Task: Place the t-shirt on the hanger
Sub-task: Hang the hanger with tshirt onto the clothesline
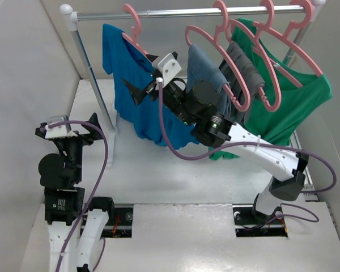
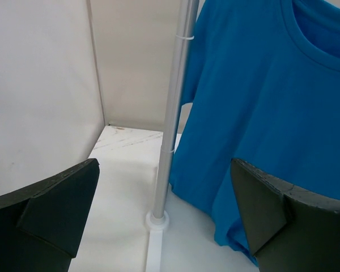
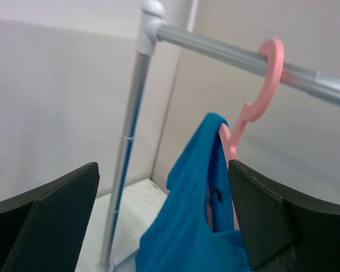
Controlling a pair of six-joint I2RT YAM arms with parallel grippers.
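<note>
The bright blue t-shirt (image 1: 127, 93) hangs from the pink hanger (image 1: 135, 34), whose hook is over the rack's rail at the left end. In the right wrist view the hanger (image 3: 255, 105) goes into the t-shirt (image 3: 187, 226) at its top fold. My right gripper (image 1: 143, 76) is open, right up against the shirt's upper right side, with nothing between its fingers (image 3: 51, 215). My left gripper (image 1: 99, 129) is open and empty, low at the left. It faces the t-shirt (image 2: 272, 113) and the rack post (image 2: 173, 113).
The metal rail (image 1: 187, 12) runs across the back on a post (image 1: 93, 85) at the left. Further right hang grey-blue trousers (image 1: 209, 73), grey trousers (image 1: 242, 73) and a green shirt (image 1: 297, 107) on pink hangers. White walls close in on both sides.
</note>
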